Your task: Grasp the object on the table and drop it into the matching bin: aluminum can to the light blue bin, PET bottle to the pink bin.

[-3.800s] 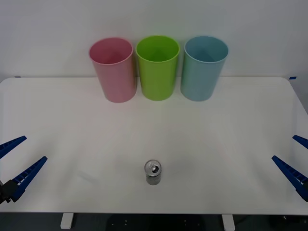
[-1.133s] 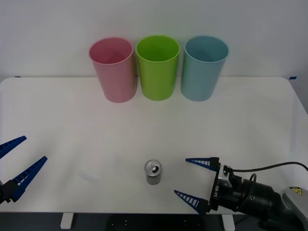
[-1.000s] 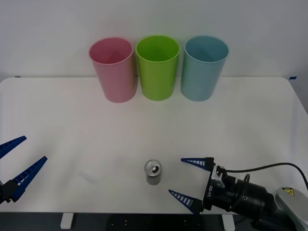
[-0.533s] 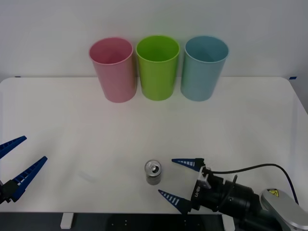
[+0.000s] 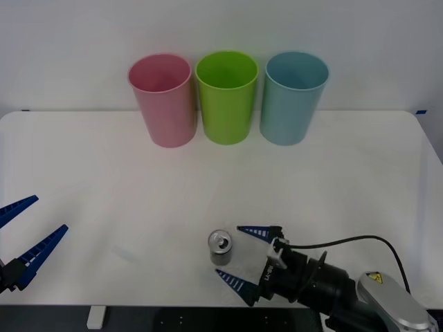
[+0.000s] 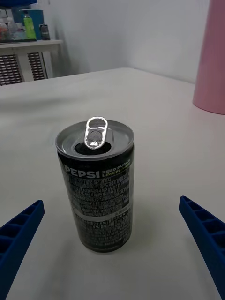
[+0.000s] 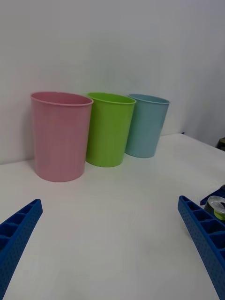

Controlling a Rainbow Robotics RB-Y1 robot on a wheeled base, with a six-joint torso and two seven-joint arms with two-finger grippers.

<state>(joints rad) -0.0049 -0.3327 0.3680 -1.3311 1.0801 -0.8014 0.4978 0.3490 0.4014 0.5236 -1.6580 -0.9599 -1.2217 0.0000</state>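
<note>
The aluminum can [image 5: 220, 247], small with a dark body and a shiny pull-tab top, stands upright near the front edge of the white table [image 5: 104, 180]. My right gripper [image 5: 230, 251] is open just to its right, low over the table, one fingertip behind the can and one in front. In the right wrist view the can [image 6: 97, 187] stands centred just beyond the tips of the open right gripper [image 6: 111, 201]. The light blue bin [image 5: 292, 100] and the pink bin [image 5: 165, 104] stand at the back. My left gripper [image 5: 50, 213] is parked open at the front left.
A lime green bin [image 5: 226, 100] stands between the pink and light blue bins; the three almost touch in a row at the table's far edge. The left wrist view shows the pink bin [image 7: 61, 136], the lime green bin [image 7: 110, 129], the light blue bin [image 7: 146, 125] and the can [image 7: 216, 206].
My right arm has come in from the table's right edge and slid left along the front, open, until its fingertips reach either side of the can. Can and left arm are unmoved.
</note>
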